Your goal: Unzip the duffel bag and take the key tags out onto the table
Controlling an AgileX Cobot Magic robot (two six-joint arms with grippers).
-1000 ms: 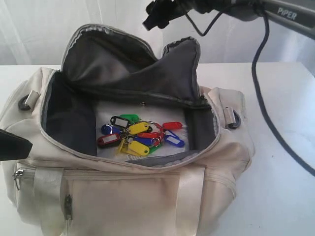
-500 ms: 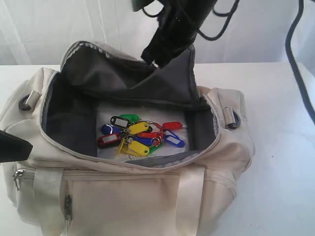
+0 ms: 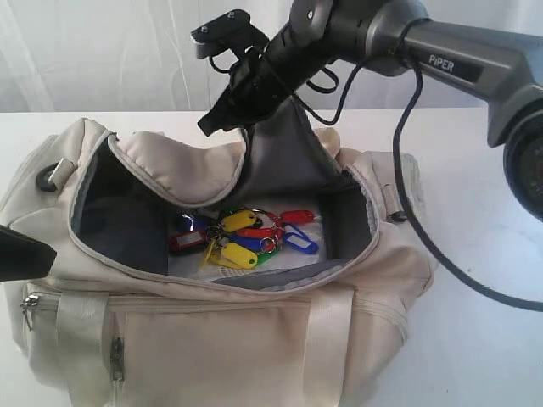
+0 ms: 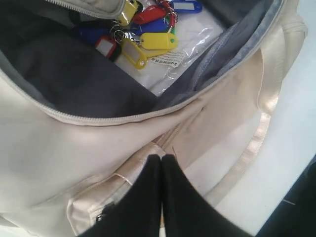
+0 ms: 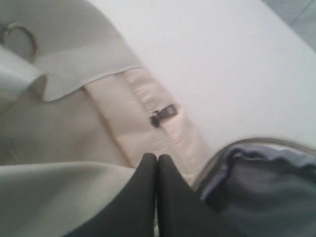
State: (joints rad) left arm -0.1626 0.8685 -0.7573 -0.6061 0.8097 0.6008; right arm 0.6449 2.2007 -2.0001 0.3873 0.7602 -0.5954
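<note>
Our right hand [image 3: 209, 124] hangs over the far rim of the unzipped duffel bag [image 3: 212, 339], fingers pressed together against the raised flap. We cannot tell whether cloth is nipped between them. The key tags [image 3: 246, 236] lie below this hand on the bag's floor, the bunch spread along the bag's length. Our left hand [image 4: 160, 159], fingers also together, is held up above the bag's front, with the tags beyond the zipper rim. We judge the left hand has the clearer way to the tags. The desk [image 3: 475, 339] waits alongside.
</note>
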